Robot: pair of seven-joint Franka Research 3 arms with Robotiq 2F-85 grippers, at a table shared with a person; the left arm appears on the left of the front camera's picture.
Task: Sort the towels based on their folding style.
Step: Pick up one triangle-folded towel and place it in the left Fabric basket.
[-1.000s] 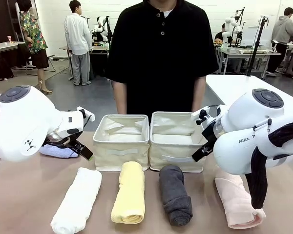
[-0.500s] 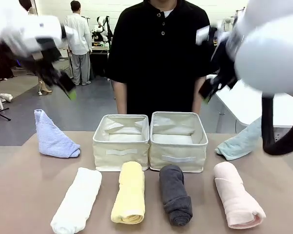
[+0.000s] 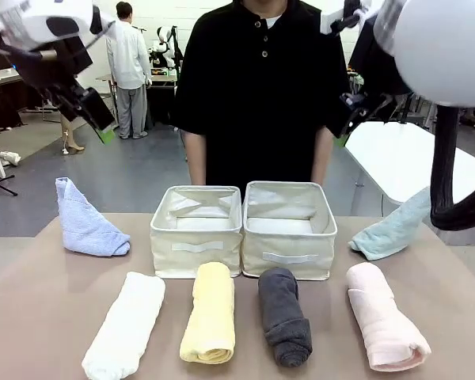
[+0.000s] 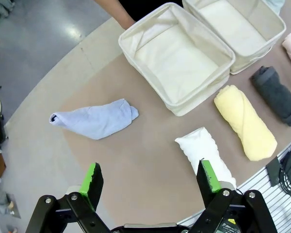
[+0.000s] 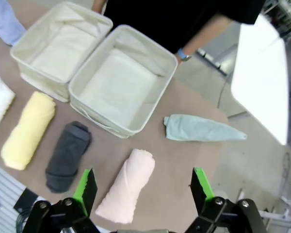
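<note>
While both bins are bare inside and all six towels lie on the table, I judge the sorting not yet begun, with the pick of a first towel being the step in hand. Seen from its wrist, the left gripper (image 4: 150, 171) has its green-padded fingers spread wide with nothing between them. It hangs high above the table (image 3: 39, 317), looking down on the periwinkle-blue triangle (image 4: 94, 119) and the white roll (image 4: 203, 150). The right gripper (image 5: 143, 178) is likewise agape and empty, poised high over the pale pink roll (image 5: 123, 187) and the light teal triangle (image 5: 201, 128).

Both arms are drawn up and back, their wrists tipped downward at the table's two ends.

Four rolls lie in a row on the robot's side of the bins; the pale yellow roll (image 3: 210, 321) and the dark grey roll (image 3: 285, 317) hold the middle. The triangles lie further out, one at each end. The left bin (image 3: 196, 247) and the right bin (image 3: 290, 257) touch side by side, with the person (image 3: 261, 87) standing behind them.

The next move likely calls for one arm to descend on its nearest towel, pinch it across the middle so the fold holds, and keep one bin for each style
</note>
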